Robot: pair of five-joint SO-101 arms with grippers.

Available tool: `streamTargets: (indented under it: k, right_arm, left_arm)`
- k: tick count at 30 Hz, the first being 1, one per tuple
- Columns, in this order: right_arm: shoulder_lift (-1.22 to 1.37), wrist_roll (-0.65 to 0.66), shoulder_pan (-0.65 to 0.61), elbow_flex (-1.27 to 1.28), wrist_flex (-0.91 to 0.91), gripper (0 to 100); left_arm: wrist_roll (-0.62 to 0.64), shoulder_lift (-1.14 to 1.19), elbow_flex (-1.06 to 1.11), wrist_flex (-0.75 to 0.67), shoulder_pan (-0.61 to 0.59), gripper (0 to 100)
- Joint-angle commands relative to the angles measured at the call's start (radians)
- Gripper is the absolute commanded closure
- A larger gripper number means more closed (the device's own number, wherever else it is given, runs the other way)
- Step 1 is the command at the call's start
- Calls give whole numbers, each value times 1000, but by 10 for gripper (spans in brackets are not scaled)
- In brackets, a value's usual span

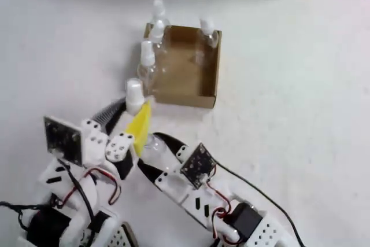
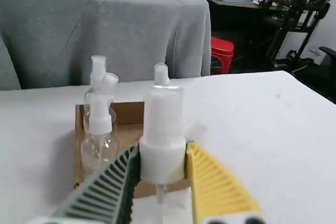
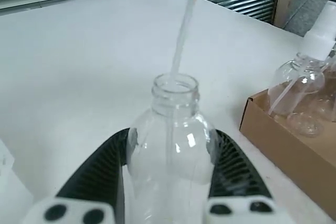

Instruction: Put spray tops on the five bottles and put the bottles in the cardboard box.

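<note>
My left gripper (image 1: 134, 106) (image 2: 163, 163), with one grey and one yellow finger, is shut on a white spray top (image 1: 134, 92) (image 2: 161, 124) held upright just in front of the cardboard box (image 1: 199, 93). Its thin dip tube (image 3: 184, 24) reaches down into the open neck of a clear bottle (image 1: 151, 142) (image 3: 168, 166). My right gripper (image 1: 148, 150) (image 3: 173, 137) is shut on that bottle's body with its black fingers (image 3: 231, 166). The cap is well above the neck, not seated.
Several clear bottles with spray tops (image 1: 148, 62) (image 2: 100, 135) stand in the box, mostly along its left wall, with one (image 1: 207, 34) at the far right corner. White tabletop (image 1: 289, 85) spreads to the right of the box. Grey chairs (image 2: 105, 35) stand behind the table.
</note>
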Motion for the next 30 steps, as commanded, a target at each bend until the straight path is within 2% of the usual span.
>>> streamTargets:
  k: [1, 10, 20, 30]
  right_arm:
    - [-12, 8, 1, 6, 5, 983]
    - [-12, 9, 1, 6, 5, 983]
    - [-12, 8, 1, 6, 5, 983]
    - [-12, 6, 1, 6, 5, 983]
  left_arm:
    - [37, -71, 43, -29, 71, 979]
    - [37, -196, 132, 23, 74, 978]
    - [37, -199, 183, 31, 81, 978]
    - [37, -199, 184, 104, 82, 978]
